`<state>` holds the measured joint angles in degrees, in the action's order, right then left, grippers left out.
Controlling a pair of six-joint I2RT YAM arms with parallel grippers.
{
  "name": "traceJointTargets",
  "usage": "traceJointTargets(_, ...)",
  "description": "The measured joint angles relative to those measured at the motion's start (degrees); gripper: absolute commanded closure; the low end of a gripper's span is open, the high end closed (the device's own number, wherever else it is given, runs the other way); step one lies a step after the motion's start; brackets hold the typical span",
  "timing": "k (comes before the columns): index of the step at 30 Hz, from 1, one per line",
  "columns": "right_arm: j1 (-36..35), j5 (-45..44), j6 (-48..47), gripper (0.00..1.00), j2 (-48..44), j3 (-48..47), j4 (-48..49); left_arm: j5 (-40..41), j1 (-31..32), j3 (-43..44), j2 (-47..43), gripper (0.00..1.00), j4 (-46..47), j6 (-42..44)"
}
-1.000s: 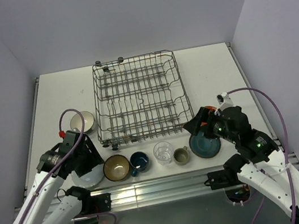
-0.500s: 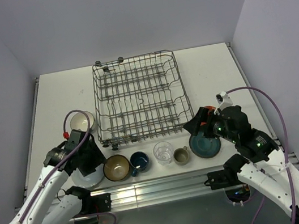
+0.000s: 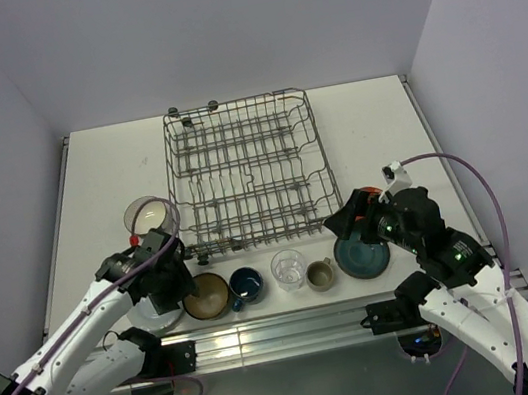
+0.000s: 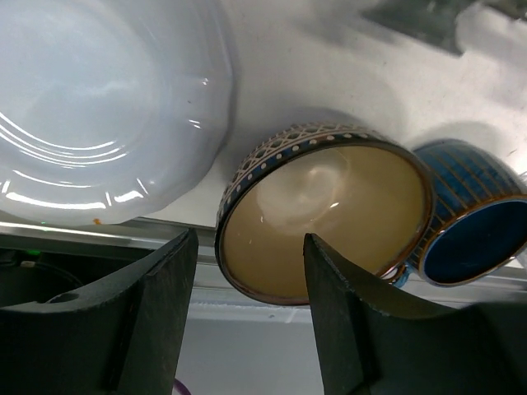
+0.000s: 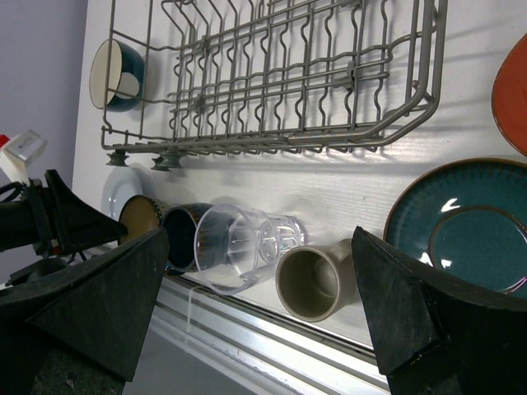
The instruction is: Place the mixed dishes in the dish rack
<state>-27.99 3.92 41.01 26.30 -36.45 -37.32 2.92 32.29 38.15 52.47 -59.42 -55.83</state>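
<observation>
Left wrist view shows pale plate [image 4: 99,107], mostly hidden from above, beside brown bowl [image 4: 325,218]; left gripper [image 4: 249,239] half open over bowl rim, gripping nothing. Right gripper [image 5: 259,247] wide open, empty. Both dishes outside dish rack [image 3: 244,170]

Left wrist view: the pale plate [image 4: 90,107] is cut off by the top and left edges and the blue mug [image 4: 473,239] by the right edge; part of the brown bowl's [image 4: 329,214] near rim lies behind a dark finger [image 4: 354,329], and a blurred grey shape [image 4: 420,25] at the top cannot be identified. Right wrist view: the orange-red plate [image 5: 512,95] and teal plate [image 5: 461,230] run off the right edge, the dish rack [image 5: 288,90] off the top. Top view: the left arm [image 3: 82,324] covers most of the pale plate, the right gripper [image 3: 340,217] most of the orange-red plate.
</observation>
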Motion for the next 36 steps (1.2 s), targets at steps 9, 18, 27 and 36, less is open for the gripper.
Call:
traceJointTargets(9, 0.00, -0.02, -0.02, 0.00, -0.37, 0.00, 0.00, 0.63, 6.51, -2.97, 1.46, 0.57, 1.66, -5.01)
traceJointTargets(18, 0.00, -0.15, -0.04, 0.00, -1.60, 0.00, -0.94, 1.75, 9.88, -4.22, 2.91, 0.77, 2.21, -7.85)
traceJointTargets(27, 0.00, -0.39, -0.04, 0.00, -2.19, 0.00, -1.46, 3.02, 12.31, -4.07, 2.40, 1.00, 3.61, -10.49)
traceJointTargets(36, 0.00, -0.42, -0.26, 0.00, -2.43, 0.00, -3.02, 4.68, 14.99, -1.53, -5.64, 1.00, -5.64, -13.18)
